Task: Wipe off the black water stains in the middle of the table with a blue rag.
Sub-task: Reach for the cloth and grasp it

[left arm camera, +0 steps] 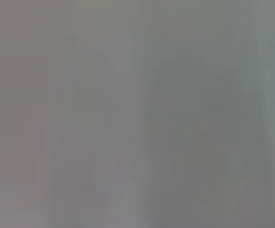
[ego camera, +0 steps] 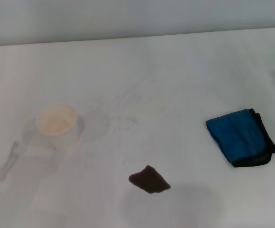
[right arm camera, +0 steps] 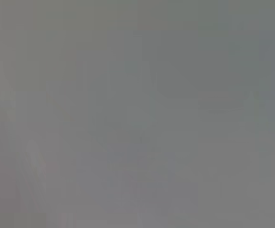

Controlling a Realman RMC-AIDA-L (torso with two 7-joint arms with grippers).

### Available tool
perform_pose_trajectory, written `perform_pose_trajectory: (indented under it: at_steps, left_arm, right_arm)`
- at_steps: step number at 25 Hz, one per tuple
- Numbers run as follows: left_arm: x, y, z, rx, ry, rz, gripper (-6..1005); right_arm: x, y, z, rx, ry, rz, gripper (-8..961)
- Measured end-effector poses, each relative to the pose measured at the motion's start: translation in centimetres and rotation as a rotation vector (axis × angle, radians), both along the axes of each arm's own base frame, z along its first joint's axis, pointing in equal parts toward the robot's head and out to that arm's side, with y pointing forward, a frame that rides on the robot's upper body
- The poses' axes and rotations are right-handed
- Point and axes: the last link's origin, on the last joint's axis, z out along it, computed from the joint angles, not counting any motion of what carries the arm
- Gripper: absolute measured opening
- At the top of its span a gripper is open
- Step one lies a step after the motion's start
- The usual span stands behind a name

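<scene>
Blue rag [ego camera: 239, 137] lying folded and rumpled on desk [ego camera: 175, 76], well right of and slightly beyond black water stains [ego camera: 149, 179]; likely soft, light, best pinched at raised fold; left tool open; right tool not visible, so its opening impossible to tell.

A plain, featureless grey field is all that is shown in the right wrist view. No object, edge or surface can be made out in it. Only faint, shapeless variations in tone are seen, and nothing can be identified from them.
</scene>
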Motion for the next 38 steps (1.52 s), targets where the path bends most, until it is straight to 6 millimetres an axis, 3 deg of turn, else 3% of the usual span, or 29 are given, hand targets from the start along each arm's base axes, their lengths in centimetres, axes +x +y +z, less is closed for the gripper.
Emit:
perform_pose_trajectory:
  at_steps: [2,7,13,16,21,27,38]
  left_arm:
    - [-0.1,0.0,0.4,0.012,0.01,-0.004,878]
    - [0.0,0.5,0.7,0.027,0.015,-0.01,877]
    - [0.1,0.9,0.8,0.035,0.019,-0.016,876]
    - [0.2,1.1,0.9,0.037,0.019,-0.024,877]
    - [0.4,1.4,1.2,0.043,0.03,-0.041,877]
    - [0.7,1.7,1.3,0.05,0.031,-0.061,877]
    - [0.8,1.9,1.5,0.068,0.04,-0.069,877]
  right_arm:
    - [0.3,0.6,1.4,-0.102,0.139,-0.02,865]
    - [-0.8,1.9,4.1,-0.359,0.243,-0.005,865]
    - [-4.3,2.8,6.3,-0.726,0.142,0.024,863]
    - [-6.8,2.7,6.4,-0.917,0.052,0.062,859]
    - [-9.7,2.6,5.0,-1.096,-0.165,-0.054,853]
    - [-12.9,3.0,3.3,-1.152,-0.413,-0.199,840]
    - [-16.4,5.1,-2.9,-1.191,-0.729,-0.327,782]
